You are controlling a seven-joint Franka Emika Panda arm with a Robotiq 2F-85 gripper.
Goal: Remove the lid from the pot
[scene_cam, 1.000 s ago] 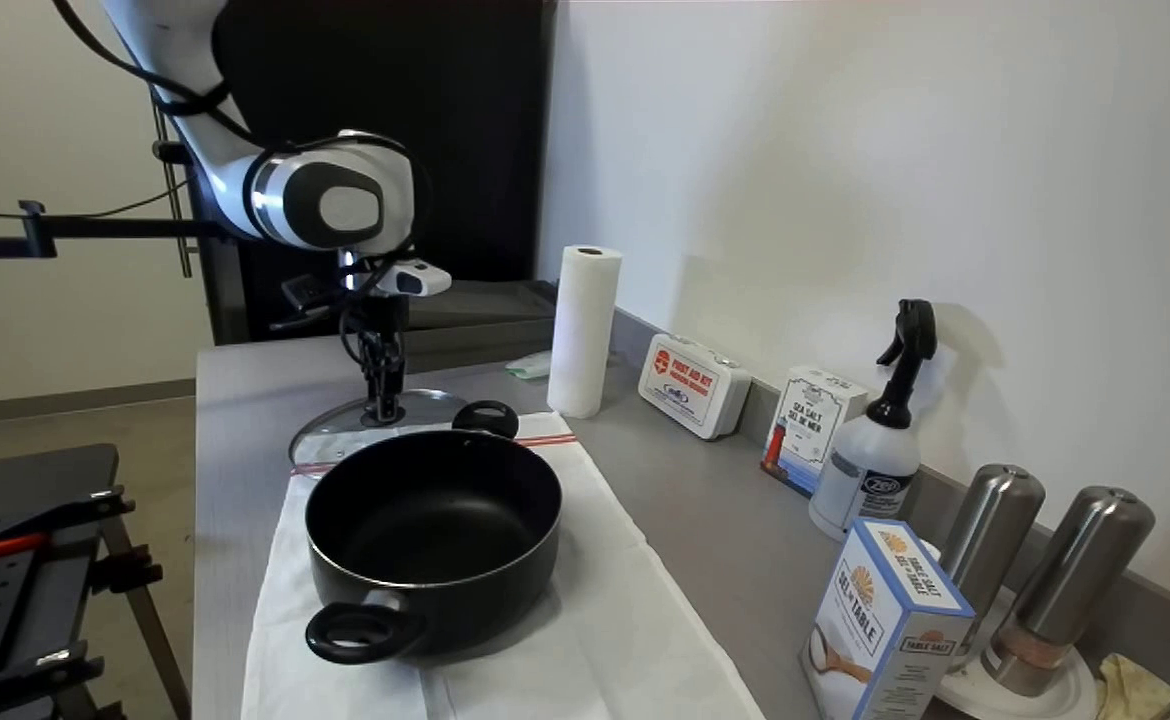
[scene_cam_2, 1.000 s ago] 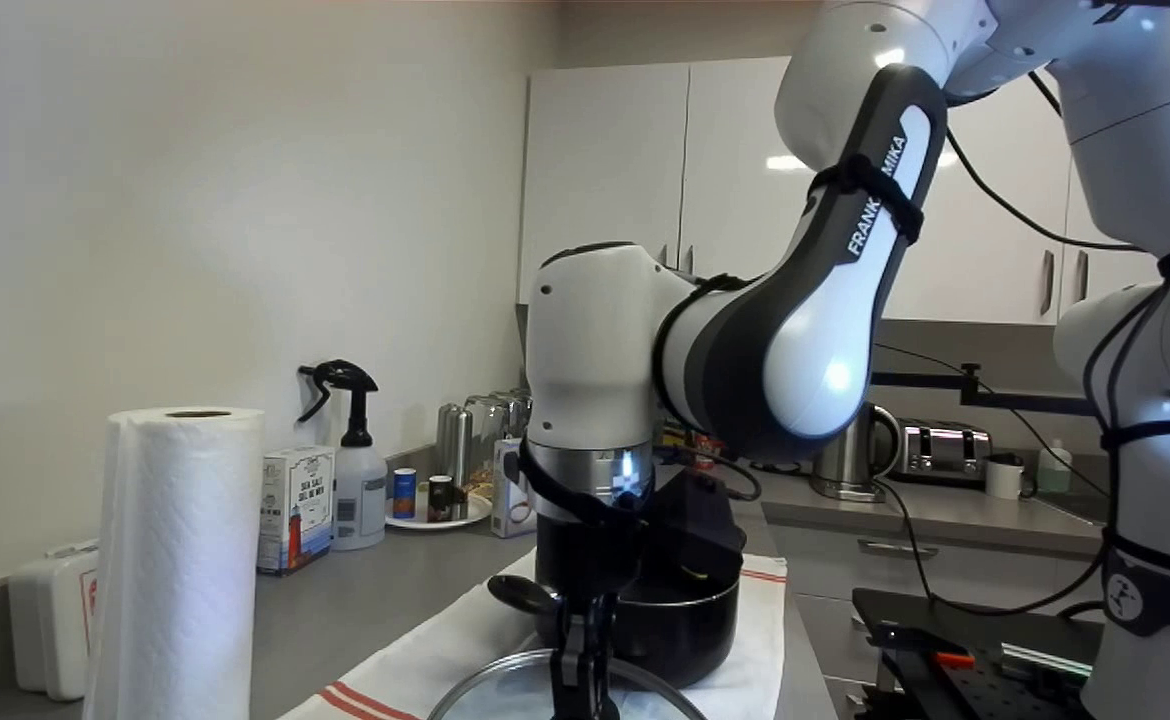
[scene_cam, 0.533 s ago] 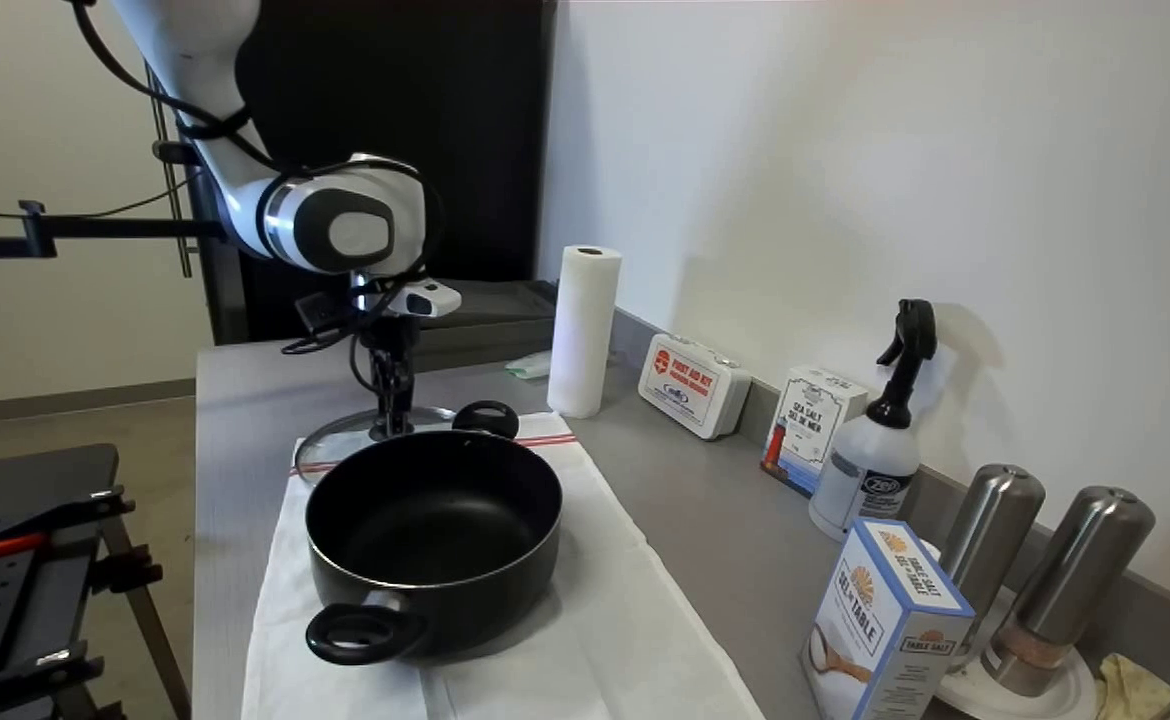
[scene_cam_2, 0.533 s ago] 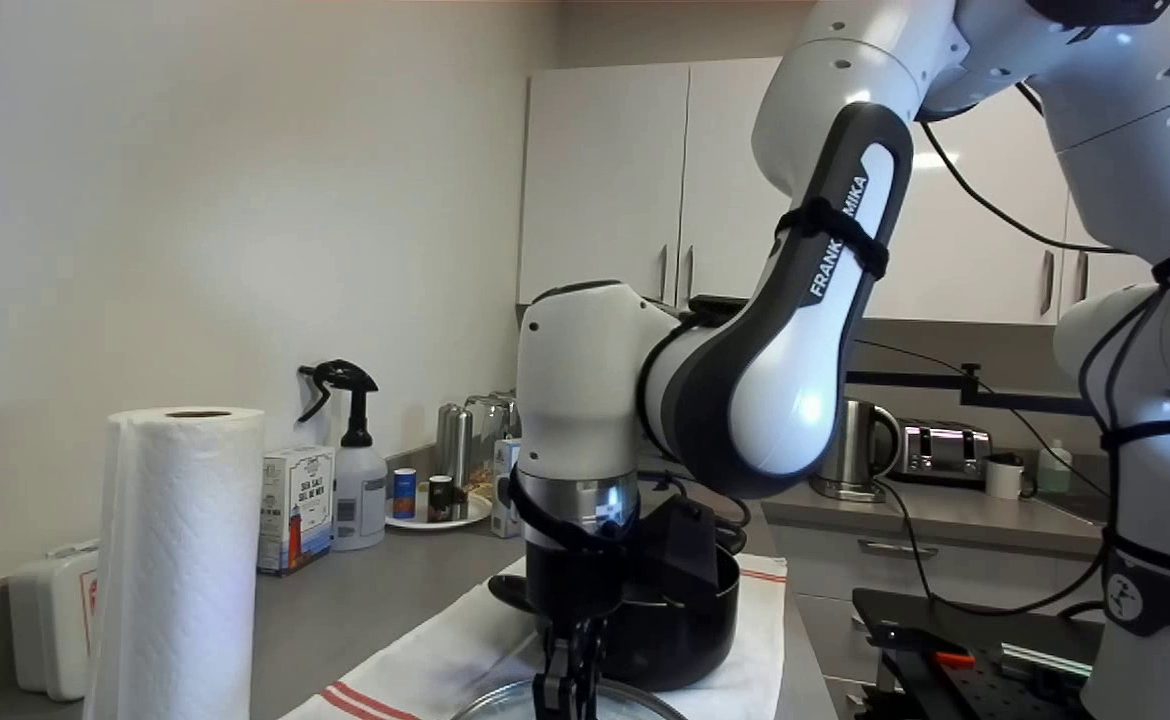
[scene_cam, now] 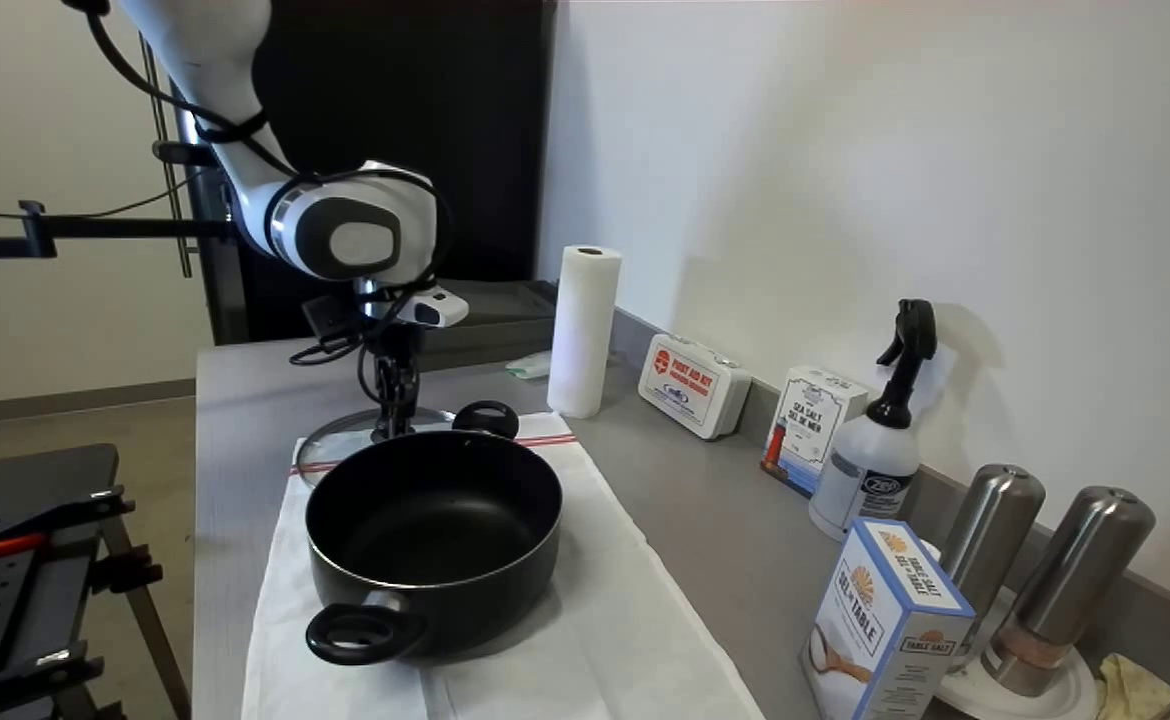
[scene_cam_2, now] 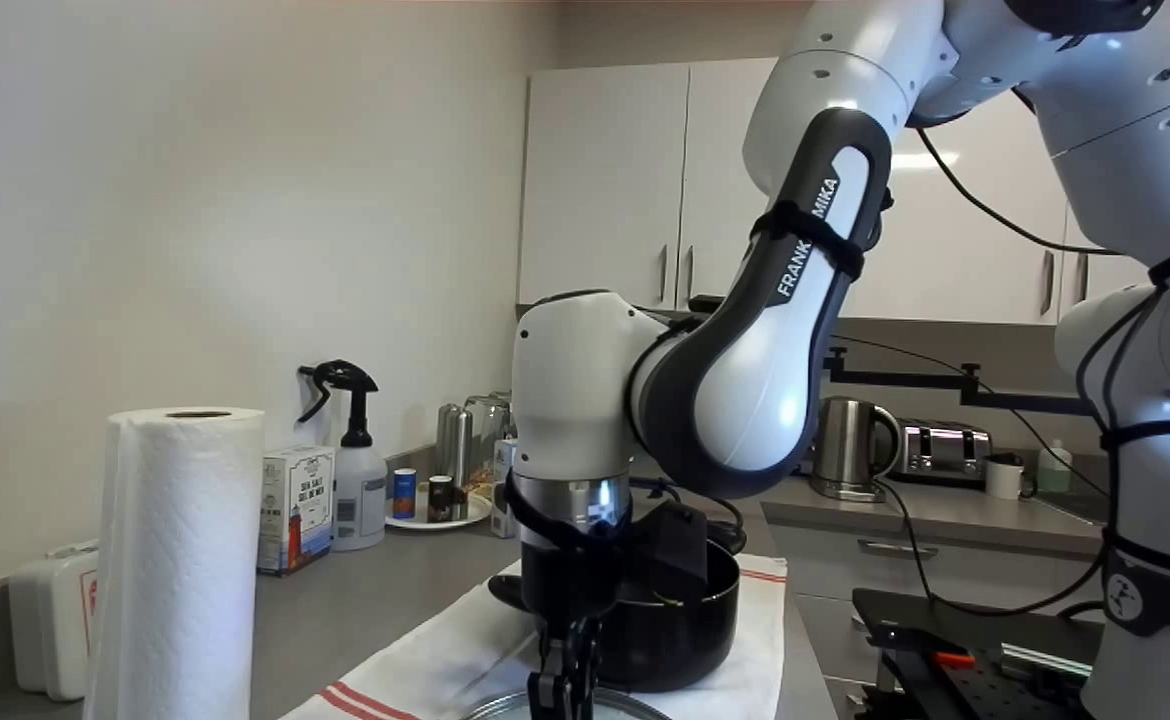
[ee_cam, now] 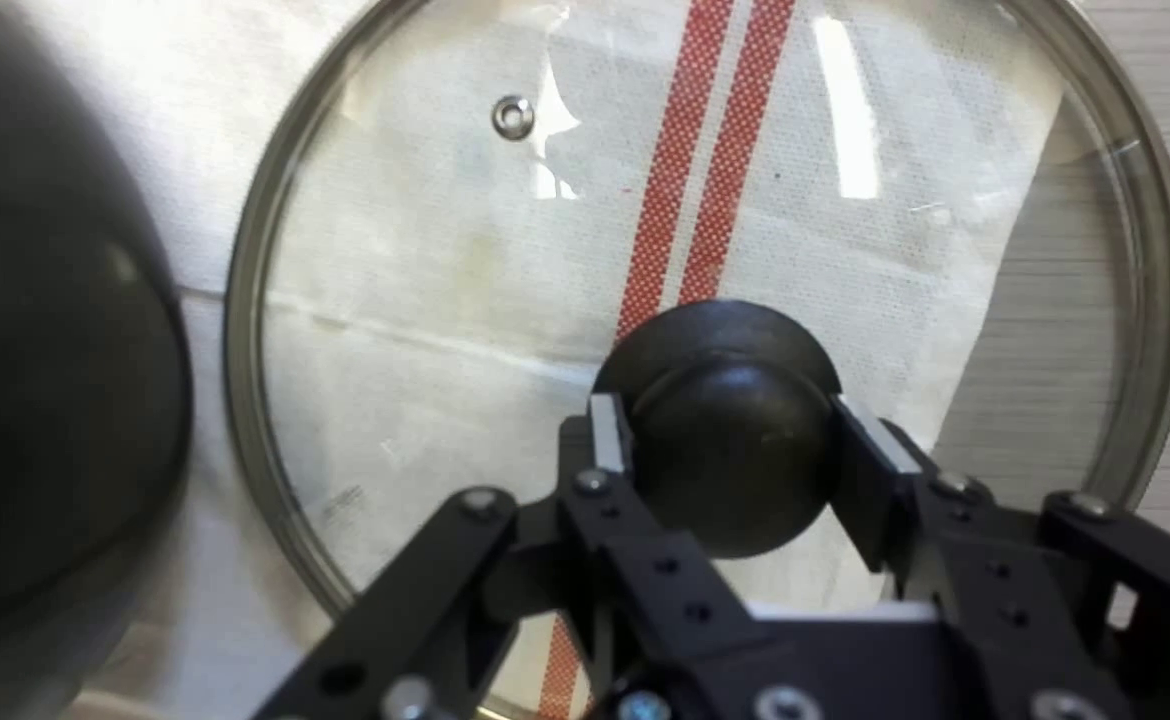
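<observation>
A white robot arm [scene_cam_2: 745, 390], lettered "FRANK" and "MIKA" on either side of a black strap [scene_cam_2: 807, 237], reaches down over a counter [scene_cam: 725, 520]. Its claw [ee_cam: 740, 435] grips the black knob [ee_cam: 735, 455] of a round glass lid [ee_cam: 545, 270] — pads [ee_cam: 607, 432] parted by just the knob's width, pressed to both sides. The lid is off the pot [scene_cam: 485, 600], just beside it, over the red-striped end of a white towel [scene_cam: 625, 620]; whether it touches the towel I cannot tell. The black pot stands upright and uncovered on the towel. Along the wall [scene_cam: 795, 180], in an exterior view, come a paper roll [scene_cam: 585, 330], a white case [scene_cam: 690, 385] marked "FIRST AID KIT", a white box [scene_cam: 810, 430] reading "SEA SALT, SEL DE MER", a spray bottle [scene_cam: 867, 465] labelled "ZEP" and a blue-and-white box [scene_cam: 875, 620] saying "TABLE SALT, SEL de TABLE". On the arm's base [scene_cam_2: 1155, 650], lettering is cut off after "FR".
</observation>
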